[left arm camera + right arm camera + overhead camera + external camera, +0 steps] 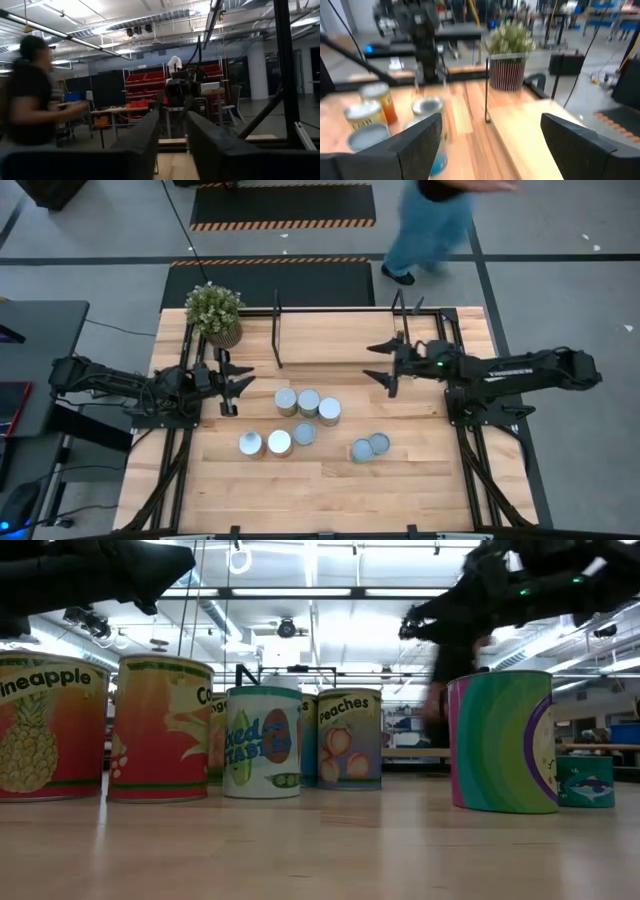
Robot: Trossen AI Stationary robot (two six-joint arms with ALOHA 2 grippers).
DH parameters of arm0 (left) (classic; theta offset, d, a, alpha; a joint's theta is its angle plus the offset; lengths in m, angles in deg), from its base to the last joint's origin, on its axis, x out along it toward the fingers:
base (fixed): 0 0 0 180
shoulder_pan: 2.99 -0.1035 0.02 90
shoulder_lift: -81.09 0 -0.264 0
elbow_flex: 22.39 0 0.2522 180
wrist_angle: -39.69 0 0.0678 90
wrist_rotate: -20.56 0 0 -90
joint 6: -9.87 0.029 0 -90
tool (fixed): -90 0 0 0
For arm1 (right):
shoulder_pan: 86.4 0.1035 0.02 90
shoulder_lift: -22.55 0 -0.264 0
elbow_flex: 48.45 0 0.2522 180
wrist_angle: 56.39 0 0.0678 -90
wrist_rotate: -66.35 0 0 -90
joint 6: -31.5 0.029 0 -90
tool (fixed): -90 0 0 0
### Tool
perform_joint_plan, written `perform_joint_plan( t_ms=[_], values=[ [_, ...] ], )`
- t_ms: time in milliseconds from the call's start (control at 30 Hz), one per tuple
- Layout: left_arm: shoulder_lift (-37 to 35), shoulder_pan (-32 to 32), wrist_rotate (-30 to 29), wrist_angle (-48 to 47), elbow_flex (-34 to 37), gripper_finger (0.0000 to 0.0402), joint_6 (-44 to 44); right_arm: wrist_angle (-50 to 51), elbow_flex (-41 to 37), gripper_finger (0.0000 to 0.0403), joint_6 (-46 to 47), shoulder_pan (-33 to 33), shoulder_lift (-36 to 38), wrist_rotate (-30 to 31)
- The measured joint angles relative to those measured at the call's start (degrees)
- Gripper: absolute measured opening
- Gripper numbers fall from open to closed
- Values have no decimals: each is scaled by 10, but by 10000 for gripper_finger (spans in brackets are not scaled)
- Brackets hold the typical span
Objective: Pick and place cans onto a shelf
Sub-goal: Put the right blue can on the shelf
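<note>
Eight cans (308,402) stand upright on the pale wood-grain table (420,480), all short metal cylinders with round silver-white or grey-blue tops and bright paper labels, pineapple and peaches readable from the low view. Three cluster at centre, touching, three more sit in a loose row just in front of them, and a grey-blue pair (370,447) stands touching off to the right. The shelf (277,330) is at the far edge, thin black metal end frames standing upright, nothing on it, well apart from the cans. A plant (213,311) in a ribbed pot sits at the far left corner, just beside the left frame. The left hand (243,389) hovers high just left of the centre cluster, its dark fingers slightly apart, nothing between them. The right hand (381,363) hangs over bare table to the right of centre, near the shelf, fingers spread wide and empty. Open board lies between the two hands and all along the near edge. Beyond the table, a person (432,225) in blue trousers crosses the grey floor.
</note>
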Motion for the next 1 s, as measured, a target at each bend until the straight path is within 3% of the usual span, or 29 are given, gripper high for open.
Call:
perform_joint_plan(
  t_ms=[167,300,433,667,1000],
  values=[
    [0,0,0,-12,0,201,0,49,63,353,-8,13,-98,1],
    [0,0,-12,-25,0,228,0,95,118,375,-11,31,-162,1],
    [0,0,-29,-29,0,228,0,176,180,397,-18,57,-211,1],
    [0,0,-30,-32,0,211,-4,286,280,399,-18,118,-272,21],
    [0,0,-30,-46,0,206,-46,538,404,399,53,209,-336,136]
  ],
)
